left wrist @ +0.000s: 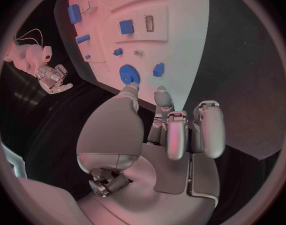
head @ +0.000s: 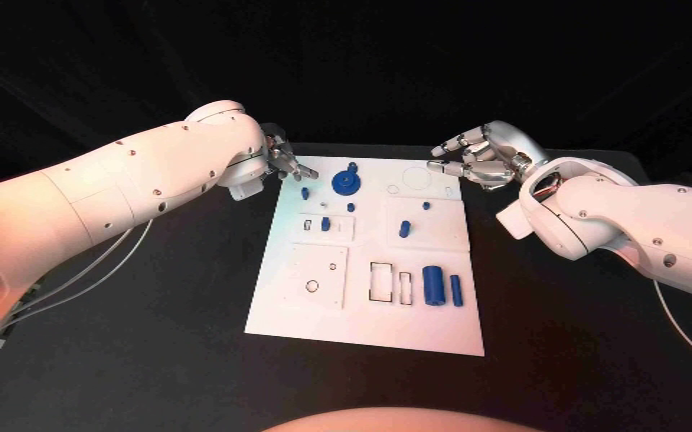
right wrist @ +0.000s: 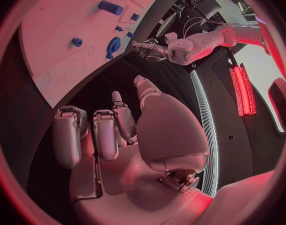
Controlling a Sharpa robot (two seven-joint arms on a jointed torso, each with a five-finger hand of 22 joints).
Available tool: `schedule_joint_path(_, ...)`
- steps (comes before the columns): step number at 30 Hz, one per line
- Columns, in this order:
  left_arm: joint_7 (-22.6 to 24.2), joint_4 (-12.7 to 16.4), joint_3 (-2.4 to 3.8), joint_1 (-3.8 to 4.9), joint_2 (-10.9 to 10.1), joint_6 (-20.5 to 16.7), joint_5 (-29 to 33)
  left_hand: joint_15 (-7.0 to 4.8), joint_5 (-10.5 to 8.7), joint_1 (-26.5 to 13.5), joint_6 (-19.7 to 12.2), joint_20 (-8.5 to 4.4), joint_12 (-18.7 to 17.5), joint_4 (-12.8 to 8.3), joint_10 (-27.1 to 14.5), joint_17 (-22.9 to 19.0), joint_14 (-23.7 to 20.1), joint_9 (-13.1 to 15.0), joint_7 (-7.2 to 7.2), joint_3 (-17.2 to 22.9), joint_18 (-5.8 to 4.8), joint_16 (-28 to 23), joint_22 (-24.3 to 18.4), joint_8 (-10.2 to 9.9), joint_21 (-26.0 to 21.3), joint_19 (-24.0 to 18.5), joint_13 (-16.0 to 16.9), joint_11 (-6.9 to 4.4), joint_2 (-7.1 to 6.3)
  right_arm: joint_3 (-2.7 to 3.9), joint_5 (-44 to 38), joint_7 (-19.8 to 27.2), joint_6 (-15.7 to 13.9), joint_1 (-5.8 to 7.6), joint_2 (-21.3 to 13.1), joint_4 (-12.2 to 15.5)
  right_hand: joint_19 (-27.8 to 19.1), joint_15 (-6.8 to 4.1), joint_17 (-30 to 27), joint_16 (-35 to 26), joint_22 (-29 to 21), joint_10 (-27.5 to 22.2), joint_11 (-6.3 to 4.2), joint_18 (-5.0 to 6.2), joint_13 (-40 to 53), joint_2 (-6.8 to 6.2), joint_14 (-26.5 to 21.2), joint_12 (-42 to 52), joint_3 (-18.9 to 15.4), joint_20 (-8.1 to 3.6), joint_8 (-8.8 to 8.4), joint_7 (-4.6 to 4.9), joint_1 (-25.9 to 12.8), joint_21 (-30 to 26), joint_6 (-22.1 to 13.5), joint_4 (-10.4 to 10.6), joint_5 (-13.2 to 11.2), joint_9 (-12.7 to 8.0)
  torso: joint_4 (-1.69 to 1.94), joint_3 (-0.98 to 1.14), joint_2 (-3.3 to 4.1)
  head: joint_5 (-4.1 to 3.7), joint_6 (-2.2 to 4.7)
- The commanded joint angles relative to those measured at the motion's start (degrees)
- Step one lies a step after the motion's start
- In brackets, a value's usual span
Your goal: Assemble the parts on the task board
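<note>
Head view gives me the board (head: 296,314) mid-table, its blue gear (head: 346,183) near the far edge. My left hand (head: 278,164) hovers at the board's far-left corner, holding nothing, fingers apart. My right hand (head: 476,159) at the far-right corner likewise grips nothing.

- Left arm (head: 137,177): smooth white rounded shell, segmented, small dark screw heads dotted along casing; thin pale cables hanging beneath.
- Right arm (head: 606,217): same white shell, dark screw dots, a dark recess at wrist joint.
- Left hand (head: 277,164): silver metallic, many-fingered, dark joints.
- Right hand (head: 473,160): silver metallic, segmented fingers; broad smooth palm plate and rounded fingertip pads.
</note>
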Motion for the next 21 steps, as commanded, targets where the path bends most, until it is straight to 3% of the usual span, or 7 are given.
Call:
schedule_joint_path(1,-0.8,-0.6,-0.03,-0.01,0.4,2.3,-2.1,0.13,0.12,-0.9,0.7,0.07,0.6,0.0,0.6,12.8,5.3,-0.2,-0.07,-0.6,-0.20,0.3,2.5,-0.1,0.5,0.6,0.4,-0.06,0.23,0.01,-0.1,0.5,0.3,-0.03,0.0,0.1,1.3,-0.31,4.9,-0.2,6.9,0.1,-0.30,0.71,3.4,0.11,3.6,-0.1,-0.3,-0.50,0.25,-0.08,-0.5,-0.3,-0.2,0.1,0.4,-0.1,0.03,0.01,0.06,0.09,-0.09)
schedule_joint_path(21,-1.5,-1.6,-0.11,-0.11,1.0,6.0,-2.6,-0.25,0.19,-2.1,2.2,-0.20,2.0,0.0,1.5,12.9,5.3,-0.9,-0.66,-2.1,-0.43,0.3,3.6,0.8,1.1,1.1,1.7,-0.54,1.64,0.01,-0.1,0.5,0.4,-0.03,0.2,0.0,1.3,-0.31,4.9,-0.2,6.9,0.1,-0.30,0.71,3.4,0.11,3.6,-0.1,-0.3,-0.50,0.25,-0.08,-0.5,-0.3,-0.2,0.1,0.4,-0.1,0.04,0.02,-0.04,0.02,-0.42)
